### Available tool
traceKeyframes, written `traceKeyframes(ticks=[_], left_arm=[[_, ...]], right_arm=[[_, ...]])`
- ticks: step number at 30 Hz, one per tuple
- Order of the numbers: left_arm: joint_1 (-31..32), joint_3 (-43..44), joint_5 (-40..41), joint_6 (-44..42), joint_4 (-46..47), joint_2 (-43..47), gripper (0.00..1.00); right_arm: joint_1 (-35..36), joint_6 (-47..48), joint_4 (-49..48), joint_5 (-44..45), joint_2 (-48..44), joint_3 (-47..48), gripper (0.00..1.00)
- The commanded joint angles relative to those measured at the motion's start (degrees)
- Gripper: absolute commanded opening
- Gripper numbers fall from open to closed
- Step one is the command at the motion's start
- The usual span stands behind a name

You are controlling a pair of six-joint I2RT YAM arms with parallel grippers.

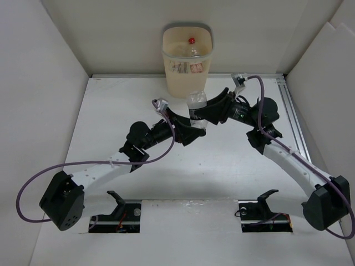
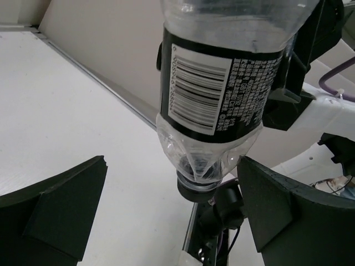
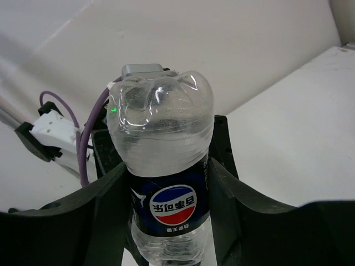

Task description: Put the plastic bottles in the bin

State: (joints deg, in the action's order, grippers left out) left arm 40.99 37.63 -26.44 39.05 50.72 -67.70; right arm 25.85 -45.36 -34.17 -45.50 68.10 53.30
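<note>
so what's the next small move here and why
Probably close the left gripper on the bottle's lower end to take it over, then open the right gripper: it is clamped on the dark-labelled bottle, the left gripper stands open beside it, and the bin sits just beyond.

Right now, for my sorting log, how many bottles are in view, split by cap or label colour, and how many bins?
Dark-label bottle: 1
Red-capped bottle: 1
Bin: 1
Total: 3
</note>
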Motion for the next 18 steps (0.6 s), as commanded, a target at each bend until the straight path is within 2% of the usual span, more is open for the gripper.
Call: traceKeyframes(ticks=[1,12,13,14,15,16,17,18], left_arm=[[-0.1,2.5,3.0,-1.0,7.5,0.4,1.00],[-0.1,3.6,-0.6,2.1,15.4,-0.1,1.00],[-0.1,3.6,-0.6,2.1,15.4,-0.1,0.96],[-0.1,3.6,-0.6,2.1,15.4,-0.8,0.90],[-0.1,3.6,0.0,1.6,15.4,-0.8,0.78],[-0.1,3.6,0.0,1.0,15.4,-1.5,0.56],[-0.1,4.5,0.6,1.0,14.5,-2.3,0.15],[-0.1,6.0,0.6,1.0,13.5,-2.8,0.02]], right_arm=[[2.4,-3.0,-5.6,-2.0,-0.9,-0.9,0.00],[5.8,-9.1,-15.0,-1.4,2.7,-1.5,0.00],[5.8,-9.9,-15.6,-1.4,2.7,-1.0,0.00],[6.4,-10.5,-17.3,-1.4,3.2,-1.0,0.00],[6.4,-12.0,-18.4,-2.0,3.9,-1.0,0.02],[6.4,-13.0,-19.9,-3.3,4.4,-1.0,0.03],[6.4,-14.1,-21.8,-3.3,4.4,-1.0,0.06],[6.4,-16.7,-25.9,-3.9,5.0,-1.8,0.19]])
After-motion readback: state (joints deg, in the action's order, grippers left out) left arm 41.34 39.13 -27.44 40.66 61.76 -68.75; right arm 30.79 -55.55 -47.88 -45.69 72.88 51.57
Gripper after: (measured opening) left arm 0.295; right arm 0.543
